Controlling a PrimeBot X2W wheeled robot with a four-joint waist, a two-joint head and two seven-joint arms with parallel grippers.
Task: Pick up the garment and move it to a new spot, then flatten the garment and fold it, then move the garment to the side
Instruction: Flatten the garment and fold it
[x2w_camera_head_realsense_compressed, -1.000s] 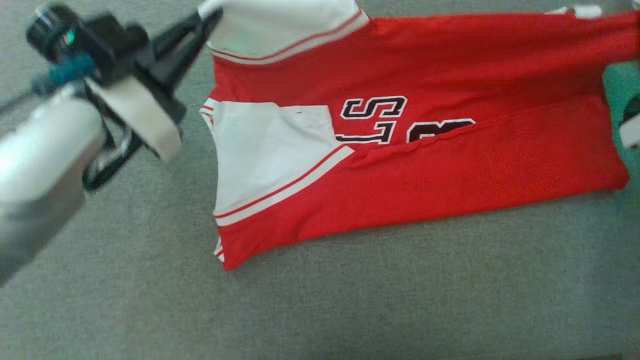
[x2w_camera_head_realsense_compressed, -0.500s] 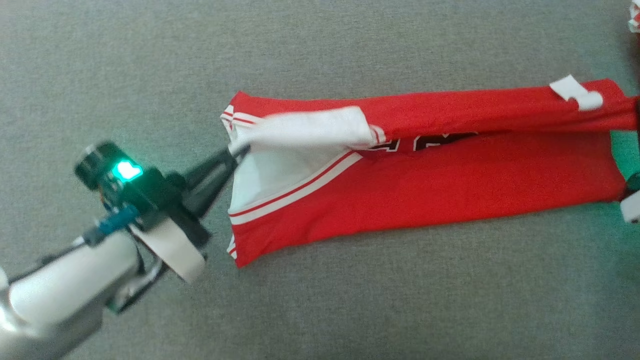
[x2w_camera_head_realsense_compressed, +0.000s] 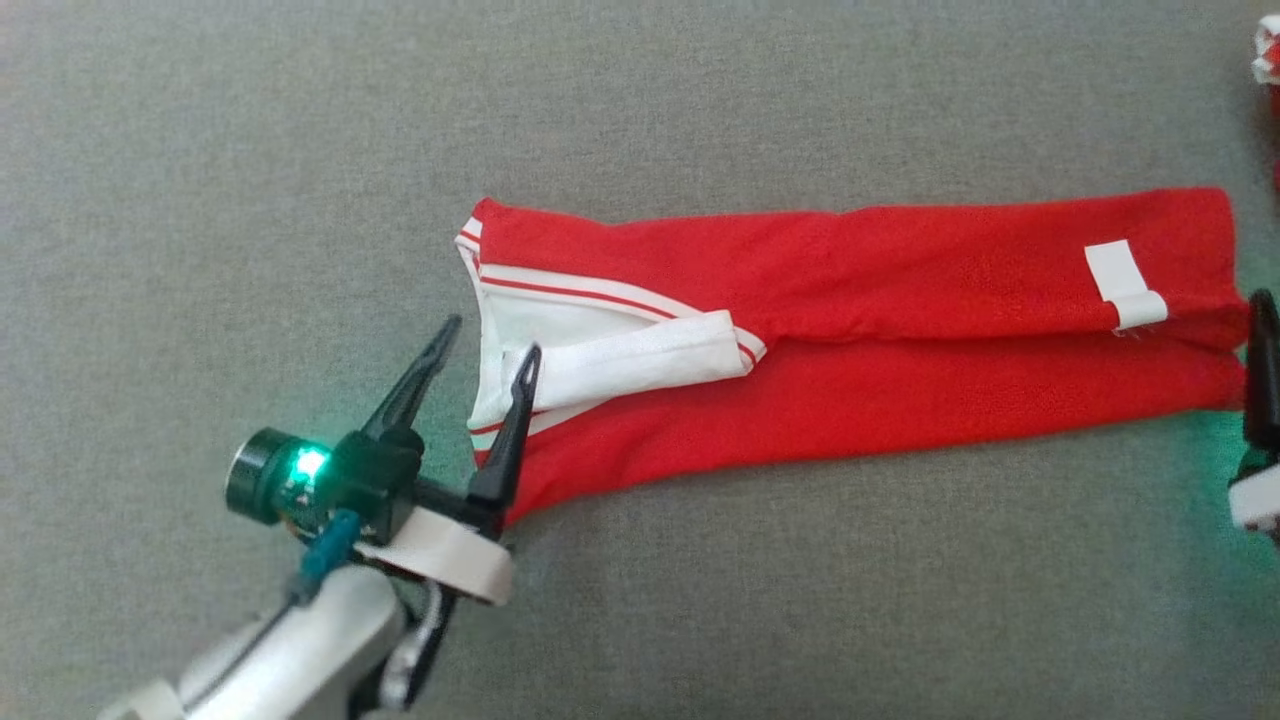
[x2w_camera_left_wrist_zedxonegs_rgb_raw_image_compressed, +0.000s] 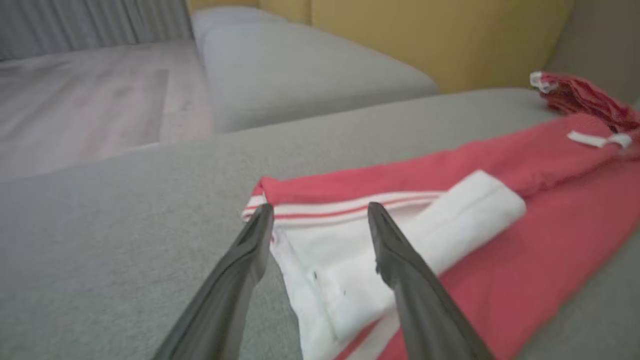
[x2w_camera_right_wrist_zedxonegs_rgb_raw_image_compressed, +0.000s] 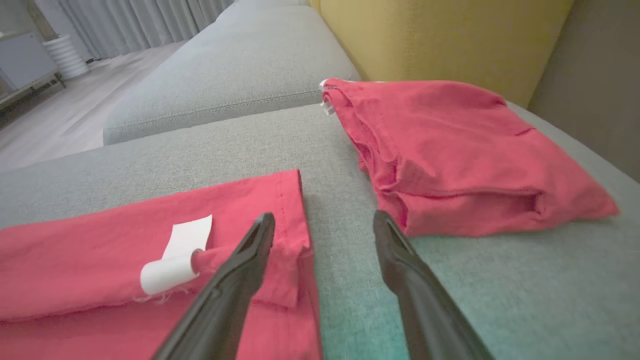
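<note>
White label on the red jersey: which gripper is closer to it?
Right. The right gripper hovers open at the jersey edge beside the white label; the left gripper is open at the opposite end, at the white sleeve.

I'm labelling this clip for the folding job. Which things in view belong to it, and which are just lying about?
In the job:
long red garment, folded lengthwise
left gripper, open at its white-trimmed end
right gripper, open at its other end

Lying about:
folded red pile beyond it
yellow backrest
grey curtains
</note>
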